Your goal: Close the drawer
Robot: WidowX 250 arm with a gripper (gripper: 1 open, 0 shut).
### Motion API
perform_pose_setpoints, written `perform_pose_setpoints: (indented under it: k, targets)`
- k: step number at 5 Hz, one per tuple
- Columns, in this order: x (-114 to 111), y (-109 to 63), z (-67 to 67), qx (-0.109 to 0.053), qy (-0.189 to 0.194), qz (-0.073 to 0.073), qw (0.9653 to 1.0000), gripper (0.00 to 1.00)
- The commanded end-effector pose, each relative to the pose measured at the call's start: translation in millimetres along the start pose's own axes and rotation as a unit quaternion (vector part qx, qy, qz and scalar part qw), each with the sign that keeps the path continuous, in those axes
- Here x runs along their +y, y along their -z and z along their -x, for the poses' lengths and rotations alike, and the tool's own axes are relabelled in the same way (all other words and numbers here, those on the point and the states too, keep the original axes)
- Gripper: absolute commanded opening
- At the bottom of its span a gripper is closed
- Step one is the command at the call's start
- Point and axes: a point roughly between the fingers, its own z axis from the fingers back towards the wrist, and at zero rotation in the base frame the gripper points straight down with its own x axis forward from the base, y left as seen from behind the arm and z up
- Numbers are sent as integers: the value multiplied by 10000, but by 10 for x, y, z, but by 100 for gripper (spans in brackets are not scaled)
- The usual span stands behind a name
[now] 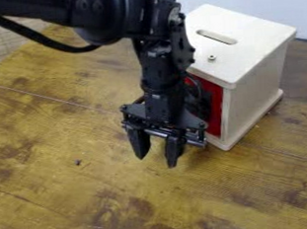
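The drawer (208,105) has a red front and sits in a small white cube box (252,60) with a slot in its top. Its black loop handle is mostly hidden behind my arm. My black gripper (159,151) hangs fingers down right in front of the drawer face, close to it. The fingers (141,145) stand apart with nothing between them, so it is open. Whether the gripper touches the drawer front or handle I cannot tell.
The wooden table (69,192) spreads to the left and front of the box. A woven mat (9,42) lies at the far left corner. My black arm (103,16) reaches in from the upper left.
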Motion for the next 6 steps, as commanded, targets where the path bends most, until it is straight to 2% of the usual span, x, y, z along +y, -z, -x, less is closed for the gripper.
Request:
perform_pose_setpoints:
  k: [1,4,6]
  targets:
    - [-115,-394,-42,-632,138,26,9979,100]
    - [-255,-309,-39,-778,-293,70,9965,100]
    - [-311,-217,-38,-775,-479,41,9958,100]
